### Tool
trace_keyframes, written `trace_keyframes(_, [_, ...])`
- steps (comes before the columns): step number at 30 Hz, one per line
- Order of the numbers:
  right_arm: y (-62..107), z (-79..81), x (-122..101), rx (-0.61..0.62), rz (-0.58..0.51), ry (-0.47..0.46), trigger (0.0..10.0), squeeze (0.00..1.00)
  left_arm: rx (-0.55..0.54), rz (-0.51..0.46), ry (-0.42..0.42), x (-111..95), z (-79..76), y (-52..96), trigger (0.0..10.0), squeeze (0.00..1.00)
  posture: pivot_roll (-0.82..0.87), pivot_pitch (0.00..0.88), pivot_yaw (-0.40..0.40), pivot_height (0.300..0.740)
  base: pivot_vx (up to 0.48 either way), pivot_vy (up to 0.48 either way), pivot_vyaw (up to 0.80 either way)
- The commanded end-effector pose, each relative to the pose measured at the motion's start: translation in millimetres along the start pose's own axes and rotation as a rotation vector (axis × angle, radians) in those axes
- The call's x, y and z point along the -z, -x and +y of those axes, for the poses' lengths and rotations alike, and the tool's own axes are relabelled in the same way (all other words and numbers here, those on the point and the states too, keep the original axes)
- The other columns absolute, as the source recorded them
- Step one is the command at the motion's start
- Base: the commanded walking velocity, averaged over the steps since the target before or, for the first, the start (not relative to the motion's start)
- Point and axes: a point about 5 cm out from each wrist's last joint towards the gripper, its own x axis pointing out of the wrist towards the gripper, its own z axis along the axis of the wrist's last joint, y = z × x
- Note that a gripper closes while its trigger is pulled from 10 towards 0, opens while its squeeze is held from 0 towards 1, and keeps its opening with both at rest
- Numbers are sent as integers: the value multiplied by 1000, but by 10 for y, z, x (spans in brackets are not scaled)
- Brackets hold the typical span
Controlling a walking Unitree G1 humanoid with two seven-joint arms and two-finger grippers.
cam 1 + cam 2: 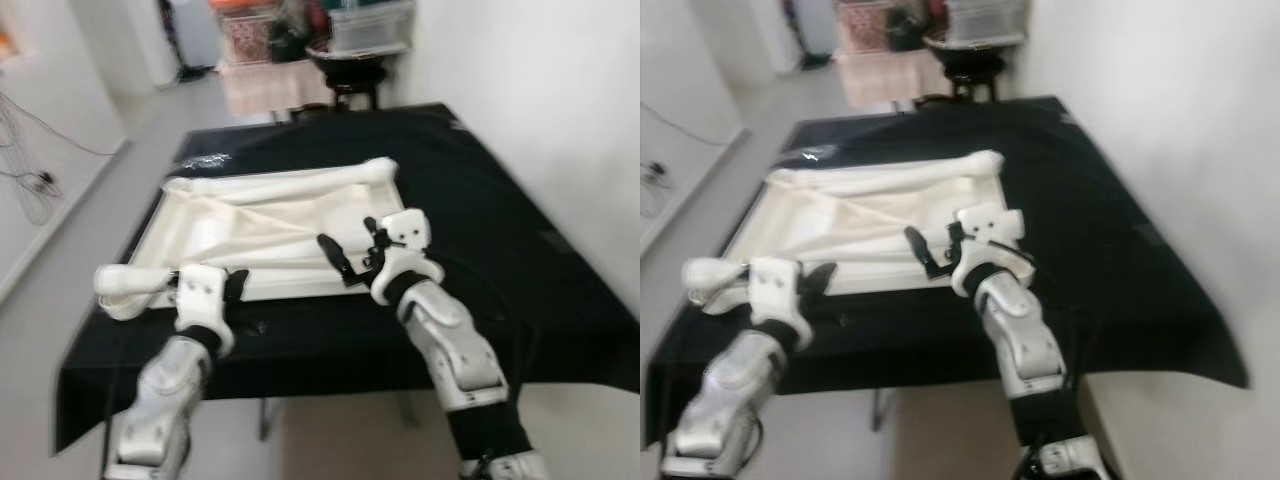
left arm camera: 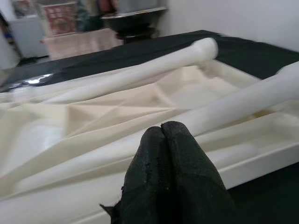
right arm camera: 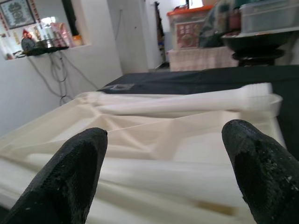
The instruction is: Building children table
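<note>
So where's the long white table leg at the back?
The long white table leg lies along the far edge of the upside-down cream tabletop on the black table, beyond both grippers.

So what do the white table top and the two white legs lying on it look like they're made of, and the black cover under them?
The table top and legs look like moulded plastic: uniform cream-white, smooth, faintly glossy, with ribs moulded into the underside. The black cover looks like matte fabric, draping over the table edge, though a shiny patch near its far corner could mean plastic sheeting.
</note>
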Motion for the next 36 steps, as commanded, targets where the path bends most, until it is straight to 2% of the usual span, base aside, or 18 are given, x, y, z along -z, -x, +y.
trace_keyframes(1, [-11,27,-1,-21,-10,-11,10000,0,17,18,10,21,-36,5,10000,0,-93,0,67,740,341,0,0])
trace_keyframes(7, [-32,25,-66,-80,-29,39,10000,0,13,30,14,17,-43,-20,10000,0,-88,0,66,740,46,0,0])
trace_keyframes(9, [-24,46,-92,-154,-28,100,10000,0,11,38,9,38,-48,-9,10000,0,-87,0,68,740,0,0,0])
trace_keyframes(10, [-24,46,-92,-154,-28,100,10000,0,11,38,9,38,-48,-9,10000,0,-87,0,68,740,0,0,0])
trace_keyframes(11, [-10,67,-85,-208,-7,179,10000,0,10,41,9,52,-49,-1,10000,0,-87,0,69,740,0,0,0])
trace_keyframes(13, [-10,67,-85,-208,-7,179,10000,0,10,41,9,52,-49,-1,10000,0,-87,0,69,740,0,0,0])
trace_keyframes(14, [7,82,-68,-256,19,241,10000,0,8,46,6,65,-47,5,10000,0,-81,0,69,740,0,0,0])
trace_keyframes(16, [7,82,-68,-256,19,241,10000,0,8,46,6,65,-47,5,10000,0,-81,0,69,740,0,0,0])
trace_keyframes(21, [-20,-6,-115,-282,63,401,10000,0,-29,60,7,101,-12,26,10000,0,-73,0,62,740,0,0,0])
trace_keyframes(22, [-20,-6,-115,-282,63,401,10000,0,-29,60,7,101,-12,26,10000,0,-73,0,62,740,0,0,0])
trace_keyframes(24, [-31,-73,-66,-310,157,544,10000,0,-11,90,23,153,-40,46,10000,0,-77,0,63,740,0,0,0])
trace_keyframes(28, [-32,-95,-50,-324,191,588,10000,0,-7,96,27,165,-50,51,10000,0,-77,0,63,740,0,0,0])
trace_keyframes(30, [-137,-269,-67,-318,349,732,10000,0,23,151,37,270,-123,83,10000,0,-76,0,56,740,0,0,0])
trace_keyframes(32, [-206,-438,-90,-318,512,822,10000,0,54,197,42,356,-201,120,10000,0,-72,0,52,740,0,0,0])
trace_keyframes(35, [-262,-440,-125,-354,550,837,10000,0,62,215,55,385,-229,142,10000,0,-70,0,47,740,0,0,0])
trace_keyframes(36, [-339,-387,-158,-402,569,845,10000,0,61,226,68,402,-236,167,10000,0,-67,0,44,740,0,0,0])
